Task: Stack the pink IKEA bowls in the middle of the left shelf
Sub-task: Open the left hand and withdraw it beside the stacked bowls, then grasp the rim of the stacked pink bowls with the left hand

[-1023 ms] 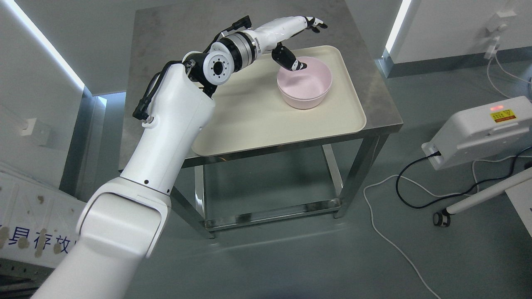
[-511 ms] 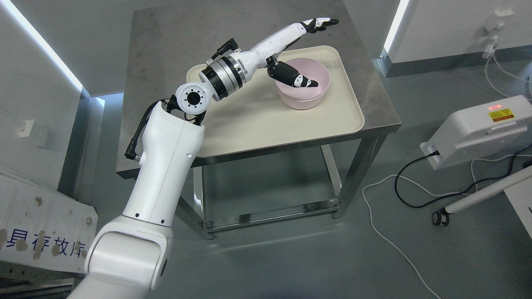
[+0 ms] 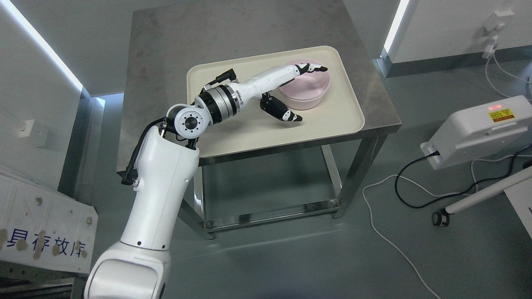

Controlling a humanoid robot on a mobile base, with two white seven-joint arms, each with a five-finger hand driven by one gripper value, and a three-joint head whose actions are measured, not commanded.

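Head view shows the left arm entering from the lower left and reaching over the metal table (image 3: 166, 50) to the cream tray (image 3: 249, 124). The left hand (image 3: 291, 89) is spread wide and holds nothing — its long fingers (image 3: 309, 69) lie across the top of the pink bowl (image 3: 305, 89), and the thumb (image 3: 286, 114) hangs low over the tray, just beside the bowl's near wall. The bowl sits on the far right part of the tray; whether it is one bowl or two nested cannot be told. It looks like light, stiff plastic with a smooth, probably slippery wall. A good hold would be a pinch on the rim — thumb outside, fingers inside. No shelf is in view.
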